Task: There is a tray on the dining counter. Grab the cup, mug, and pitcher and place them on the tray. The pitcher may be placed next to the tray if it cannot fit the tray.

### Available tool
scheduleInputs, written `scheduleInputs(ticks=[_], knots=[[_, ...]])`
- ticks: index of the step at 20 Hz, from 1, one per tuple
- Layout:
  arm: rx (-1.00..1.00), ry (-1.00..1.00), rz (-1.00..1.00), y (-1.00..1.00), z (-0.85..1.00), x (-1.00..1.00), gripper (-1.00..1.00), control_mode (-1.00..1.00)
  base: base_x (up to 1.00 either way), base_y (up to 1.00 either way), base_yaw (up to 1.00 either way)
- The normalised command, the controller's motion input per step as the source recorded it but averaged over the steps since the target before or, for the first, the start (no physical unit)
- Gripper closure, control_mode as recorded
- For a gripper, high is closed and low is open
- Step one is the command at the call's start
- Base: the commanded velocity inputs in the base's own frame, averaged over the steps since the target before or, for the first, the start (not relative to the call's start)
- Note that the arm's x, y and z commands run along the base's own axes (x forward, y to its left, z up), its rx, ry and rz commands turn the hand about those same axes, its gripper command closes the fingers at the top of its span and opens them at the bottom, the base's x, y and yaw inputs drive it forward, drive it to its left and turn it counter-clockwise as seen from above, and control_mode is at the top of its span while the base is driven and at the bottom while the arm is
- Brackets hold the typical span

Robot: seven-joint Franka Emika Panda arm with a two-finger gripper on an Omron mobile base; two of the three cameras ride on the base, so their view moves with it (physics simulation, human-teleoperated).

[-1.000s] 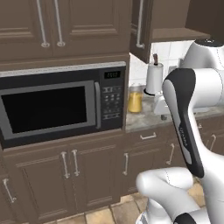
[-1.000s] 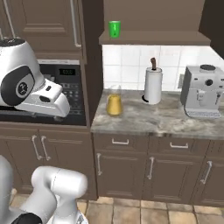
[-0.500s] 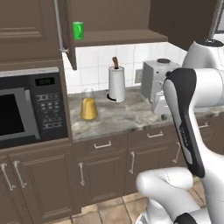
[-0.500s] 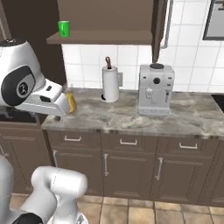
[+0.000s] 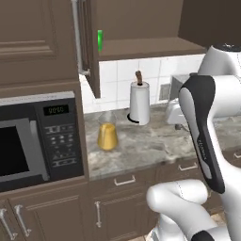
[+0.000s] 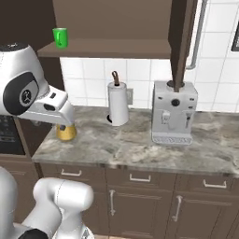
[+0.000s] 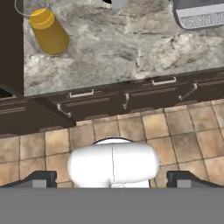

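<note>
While the claw (image 7: pixel 112 179) gapes, pitcher (image 5: pixel 108 133) stands beside paper-towel roll (image 5: pixel 140 103).

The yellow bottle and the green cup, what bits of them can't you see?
- The pitcher: right base view, the robot's white arm covers its neck and upper body.
- The pitcher: hand view, its top is cut off by the picture's edge.
- The green vessel: left base view, the open cabinet door hides most of it.

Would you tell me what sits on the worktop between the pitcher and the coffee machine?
The white paper-towel roll stands between the pitcher and the coffee machine, nearer the tiled wall; the right base view shows this.
</note>
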Motion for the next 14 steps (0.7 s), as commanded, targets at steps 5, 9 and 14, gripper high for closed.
scheduleInputs(ticks=[5,9,14], knots=[[0.0,0.0,0.0,0.0,0.0,0.0,-1.0,1.0,0.7,0.27,0.25],[0.0,0.0,0.0,0.0,0.0,0.0,-1.0,1.0,0.36,0.04,0.28],[0.0,0.0,0.0,0.0,0.0,0.0,-1.0,1.0,0.14,0.0,0.07]])
